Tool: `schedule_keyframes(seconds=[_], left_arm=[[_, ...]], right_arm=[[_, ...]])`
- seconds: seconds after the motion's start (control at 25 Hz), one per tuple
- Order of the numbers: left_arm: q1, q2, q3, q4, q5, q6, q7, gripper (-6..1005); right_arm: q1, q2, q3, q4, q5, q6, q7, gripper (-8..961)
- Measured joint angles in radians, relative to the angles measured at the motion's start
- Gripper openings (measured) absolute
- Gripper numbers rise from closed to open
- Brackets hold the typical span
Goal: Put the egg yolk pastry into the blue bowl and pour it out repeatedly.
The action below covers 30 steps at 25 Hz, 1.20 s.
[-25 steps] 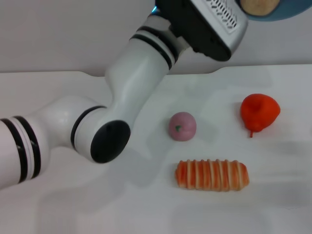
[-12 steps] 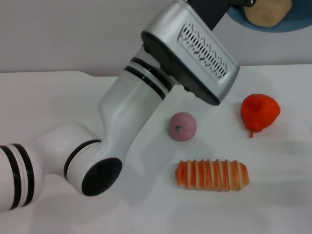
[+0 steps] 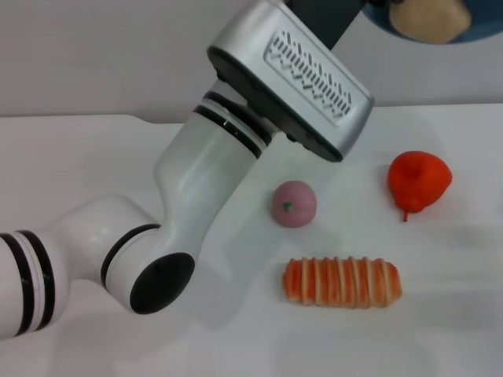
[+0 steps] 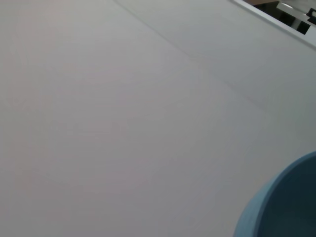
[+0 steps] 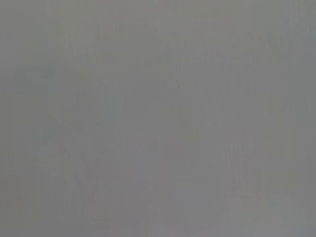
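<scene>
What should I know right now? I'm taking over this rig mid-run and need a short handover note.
Left arm is raised across the table, holding the blue bowl up at the head view's top edge; its gripper is out of sight. Right gripper not in view.
The egg yolk pastry sits in the tilted, lifted bowl.
Done: pastry loaded, bowl lifted.
Left: finish the pour, then reload and repeat.
Pink ball, striped bread and red fruit lie on the table.

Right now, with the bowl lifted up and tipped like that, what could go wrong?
The egg yolk pastry sits at the lip of the tilted blue bowl, raised high above the table. Dropping from there, it may bounce or roll off. It could also strike the red fruit or pink ball below.
</scene>
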Motion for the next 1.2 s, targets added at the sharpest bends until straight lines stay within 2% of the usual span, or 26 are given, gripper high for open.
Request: schedule_keyframes(seconds=[0.2,0.36,0.48,0.6,0.64,0.68,0.8,0.96,1.08,1.2], left_arm=[[-0.001,0.000,0.012,-0.011,0.015,0.003,-0.012,-1],[-0.014,0.000,0.007,-0.012,0.017,-0.061,-0.013,-1],[-0.024,0.000,-0.033,-0.031,0.016,-0.171,-0.006,-1],[-0.021,0.001,-0.110,-0.066,0.019,-0.336,-0.002,-1],[-0.015,0.004,-0.173,-0.086,0.020,-0.458,-0.002,-1],[-0.015,0.004,-0.173,-0.086,0.020,-0.458,-0.002,-1],[0.015,0.009,-0.284,-0.126,0.020,-0.616,-0.002,-1],[0.081,0.015,-0.536,-0.209,0.024,-0.960,0.009,0],[0.099,0.016,-0.706,-0.228,0.026,-1.200,0.022,0],[0.099,0.018,-0.825,-0.219,0.029,-1.434,0.020,0]], right_arm=[[0.001,0.000,0.000,0.000,0.000,0.000,0.000,501],[0.001,0.000,-0.002,0.001,0.000,0.000,0.000,502],[0.001,0.000,-0.002,0.001,0.000,0.000,0.000,501],[0.000,0.000,-0.002,0.002,0.000,0.000,0.000,500],[-0.003,0.000,-0.002,0.002,-0.001,-0.003,0.000,500],[-0.003,0.000,-0.002,0.002,-0.001,-0.003,0.000,500],[-0.007,0.000,-0.002,0.001,-0.001,-0.005,0.000,500],[-0.009,-0.001,-0.002,0.001,-0.002,-0.001,0.014,501],[-0.009,-0.002,-0.006,-0.001,-0.007,-0.003,0.014,501],[-0.007,-0.004,-0.010,-0.005,-0.009,0.000,0.017,501]])
